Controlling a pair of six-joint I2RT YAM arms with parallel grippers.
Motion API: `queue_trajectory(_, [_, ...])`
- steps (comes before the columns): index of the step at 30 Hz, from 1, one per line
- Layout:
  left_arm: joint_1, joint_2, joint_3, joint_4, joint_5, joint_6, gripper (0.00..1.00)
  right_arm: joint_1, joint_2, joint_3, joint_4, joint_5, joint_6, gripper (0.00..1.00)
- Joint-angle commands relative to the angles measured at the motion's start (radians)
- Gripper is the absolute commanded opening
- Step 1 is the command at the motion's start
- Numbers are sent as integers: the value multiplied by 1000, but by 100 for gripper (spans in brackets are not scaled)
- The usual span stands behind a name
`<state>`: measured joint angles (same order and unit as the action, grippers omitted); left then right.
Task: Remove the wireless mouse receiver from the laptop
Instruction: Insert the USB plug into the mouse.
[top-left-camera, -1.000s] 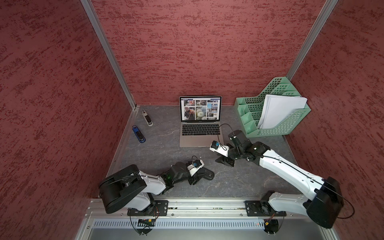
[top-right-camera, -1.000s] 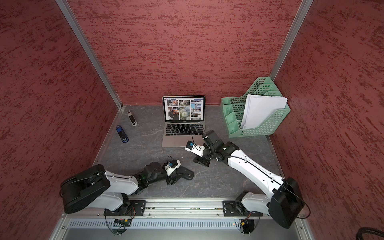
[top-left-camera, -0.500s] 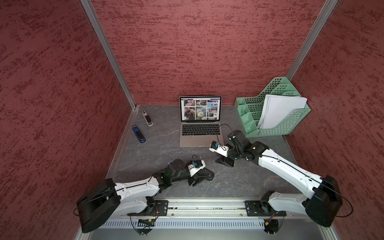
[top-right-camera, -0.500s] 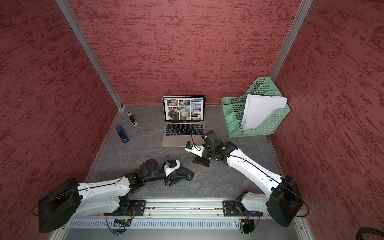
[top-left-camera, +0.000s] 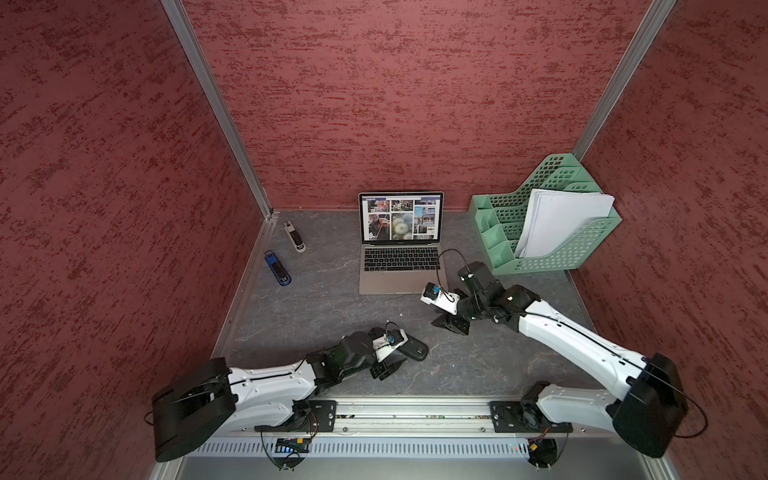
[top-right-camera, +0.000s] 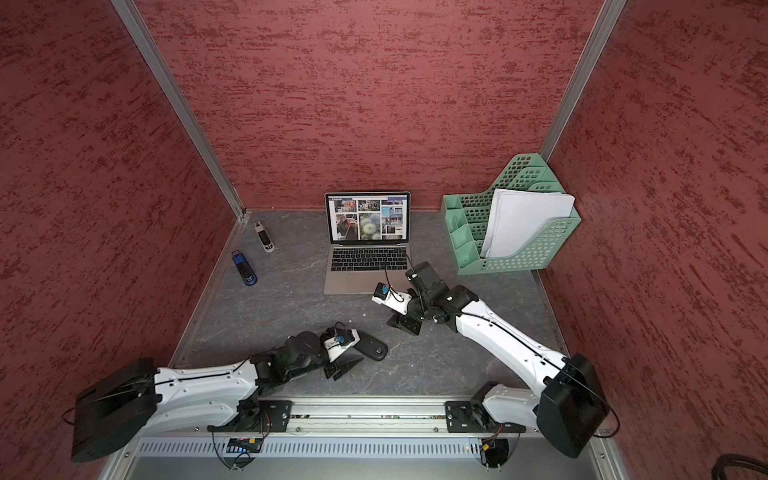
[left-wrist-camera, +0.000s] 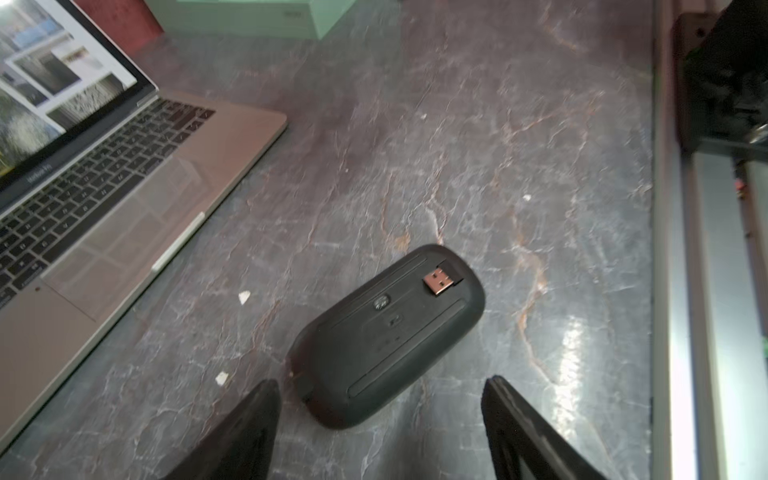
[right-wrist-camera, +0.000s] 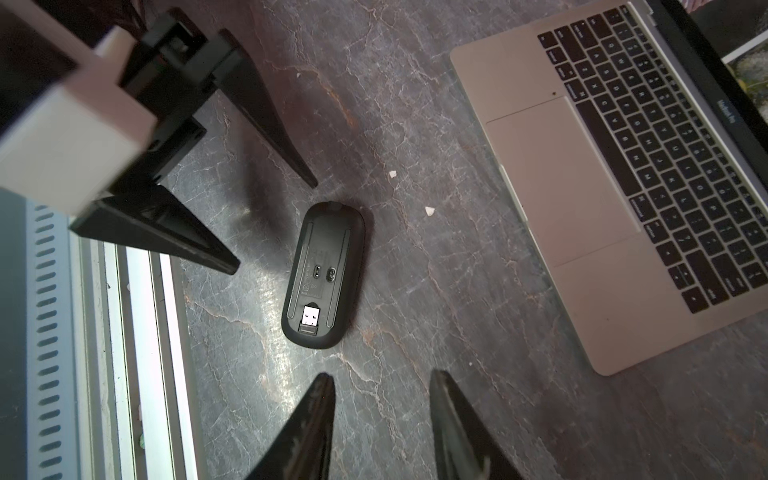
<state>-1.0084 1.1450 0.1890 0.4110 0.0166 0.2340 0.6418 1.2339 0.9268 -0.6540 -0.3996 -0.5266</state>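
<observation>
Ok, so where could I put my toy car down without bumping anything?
Biggest bare patch: between the blue stick and the laptop, down to the left arm. Another: between the mouse and the right arm. Crowded: in front of the laptop, around the mouse, left gripper and right gripper.

**Both arms low, both grippers agape**

In a top view, the left arm (top-left-camera: 270, 380) lies nearly flat, stretched from its base toward two o'clock. The left gripper (left-wrist-camera: 380, 380) tilts downward with its jaws wide apart. The right arm (top-left-camera: 569, 336) reaches toward ten o'clock, wrist bent down. The right gripper (right-wrist-camera: 381, 374) has its jaws parted more narrowly.
</observation>
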Motion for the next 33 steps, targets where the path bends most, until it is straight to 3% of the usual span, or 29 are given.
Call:
queue_trajectory(1, [36,87,16,124,81,54,80,-13,-35,-17,28,-10,13,42])
queue_trajectory(12, [174,198,105,79,292,126,79,-26,-44,-28,28,-10,13,42])
queue_trajectory(17, [202,261,142,75,401,129,79,-27,-36,-24,28,-10,13,42])
queue_trajectory(22, [210,324,201,-47,516,166,79,-32,-37,-21,28,-10,13,42])
queue_trajectory(33, [250,322,271,-227,579,263,79,-39,-44,-29,28,-10,13,42])
